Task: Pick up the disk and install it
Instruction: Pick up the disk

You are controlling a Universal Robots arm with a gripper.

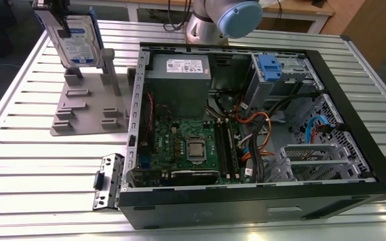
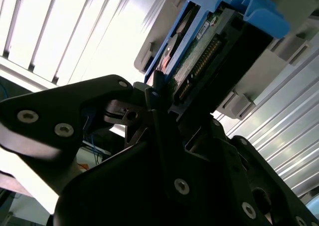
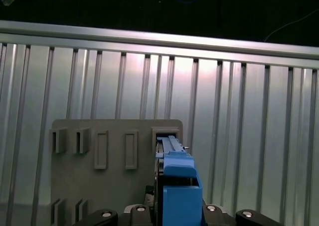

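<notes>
The disk (image 1: 79, 40), a silver drive with a white-and-blue label in a blue carrier, stands upright on edge over the grey slotted stand (image 1: 89, 108) at the exterior view's left. My gripper (image 1: 60, 22) is shut on the disk's upper end. In the second wrist view the black fingers (image 2: 155, 94) clamp the edge of the disk (image 2: 209, 41) near its connector row. The first wrist view looks down along the blue carrier (image 3: 177, 186) to an open slot in the stand (image 3: 114, 186). Whether the disk's lower end still sits in the slot is hidden.
An open computer case (image 1: 354, 125) lies flat to the exterior view's right of the stand, with a grey power supply box (image 1: 177, 75), a motherboard (image 1: 186, 145), cables and a drive bay with a blue latch (image 1: 268, 65). The arm's base joint (image 1: 226, 17) stands behind it on the slatted table (image 1: 18, 165).
</notes>
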